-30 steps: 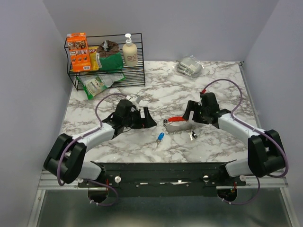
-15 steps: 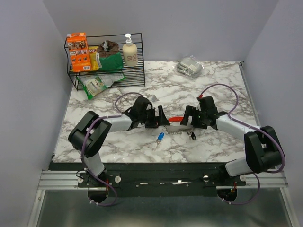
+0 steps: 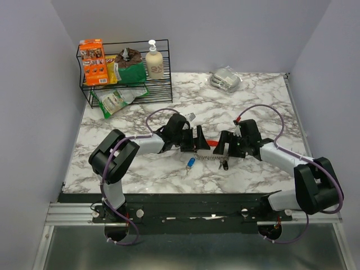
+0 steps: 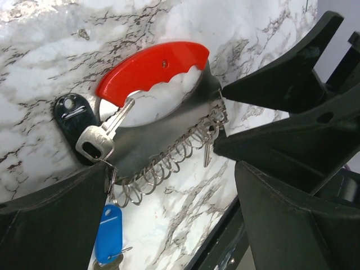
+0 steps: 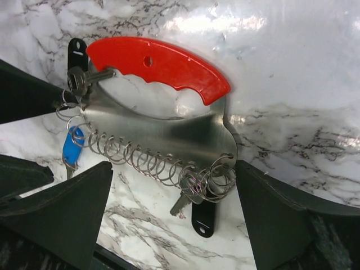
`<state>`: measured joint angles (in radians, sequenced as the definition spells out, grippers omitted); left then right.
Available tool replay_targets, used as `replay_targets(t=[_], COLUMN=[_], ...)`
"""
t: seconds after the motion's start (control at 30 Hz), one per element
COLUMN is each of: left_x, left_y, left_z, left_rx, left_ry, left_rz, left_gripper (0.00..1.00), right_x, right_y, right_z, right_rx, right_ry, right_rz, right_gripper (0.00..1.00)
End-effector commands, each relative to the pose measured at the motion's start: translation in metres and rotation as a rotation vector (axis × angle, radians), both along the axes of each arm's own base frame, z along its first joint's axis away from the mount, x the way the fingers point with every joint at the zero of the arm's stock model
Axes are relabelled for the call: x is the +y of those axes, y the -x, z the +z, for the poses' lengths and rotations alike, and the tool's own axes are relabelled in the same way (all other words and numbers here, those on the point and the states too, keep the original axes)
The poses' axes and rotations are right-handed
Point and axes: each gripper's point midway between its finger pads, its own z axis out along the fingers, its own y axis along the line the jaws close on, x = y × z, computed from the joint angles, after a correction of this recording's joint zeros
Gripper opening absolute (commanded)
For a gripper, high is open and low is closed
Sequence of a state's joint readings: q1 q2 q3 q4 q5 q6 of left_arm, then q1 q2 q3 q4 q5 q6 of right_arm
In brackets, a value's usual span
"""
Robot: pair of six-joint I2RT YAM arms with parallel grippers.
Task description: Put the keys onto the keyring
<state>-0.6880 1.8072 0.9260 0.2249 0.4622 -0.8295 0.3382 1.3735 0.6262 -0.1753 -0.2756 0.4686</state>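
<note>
The keyring lies flat on the marble, a red handle on a steel plate edged with a row of small rings. A silver key with a black tag lies at one end, and a blue-tagged key sits just past that end. At the other end another key with a black tag rests among the last rings. My left gripper is open astride the blue-tag end. My right gripper is open astride the opposite end. Neither holds anything.
A black wire rack with an orange box, a soap bottle and bags stands at the back left. Silver packets lie at the back right. The table's front edge runs just below the blue-tagged key.
The left arm swung right until its fingers reached the keyring's end. The right gripper shifted left and nearer over the other end. Both stayed open.
</note>
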Motion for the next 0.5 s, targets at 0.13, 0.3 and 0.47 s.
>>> replay_targets(t=[0.13, 0.3, 0.47], left_x=[-0.012, -0.002, 0.020], left_y=[-0.007, -0.018, -0.032], left_z=[0.010, 0.016, 0.038], left_rx=[-0.021, -0.067, -0.182], left_ry=[-0.005, -0.112, -0.220], left_rz=[-0.068, -0.057, 0.008], left_gripper=[0.99, 0.99, 0.99], right_x=[0.005, -0.003, -0.010], right_y=[0.037, 0.032, 0.024], right_z=[0.000, 0.011, 0.026], right_rx=[0.066, 0.010, -0.039], right_ry=[-0.077, -0.038, 0.001], right_rz=[0.052, 0.033, 0.012], right_gripper=[0.97, 0.97, 0.98])
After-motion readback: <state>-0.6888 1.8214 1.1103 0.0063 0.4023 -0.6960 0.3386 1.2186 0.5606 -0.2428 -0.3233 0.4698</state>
